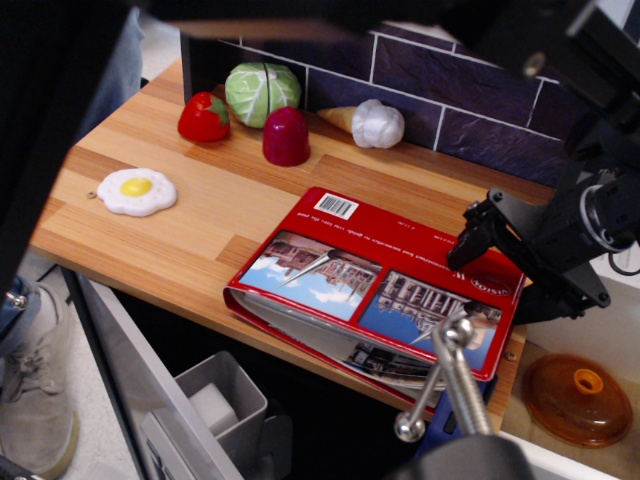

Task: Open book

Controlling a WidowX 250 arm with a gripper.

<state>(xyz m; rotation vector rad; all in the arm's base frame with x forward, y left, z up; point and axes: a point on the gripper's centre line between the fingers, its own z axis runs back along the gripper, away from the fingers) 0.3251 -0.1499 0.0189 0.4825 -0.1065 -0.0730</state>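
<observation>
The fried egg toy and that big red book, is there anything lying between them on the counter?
Nothing. In the single camera view, only bare wood of the counter separates the fried egg toy from the red book.

Red softcover book, shut, flat, overhanging table's front edge, pages bulging

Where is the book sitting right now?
The book lies closed at the wooden counter's front right corner, its edge overhanging, below the end effector and right of the toy fried egg.
</observation>
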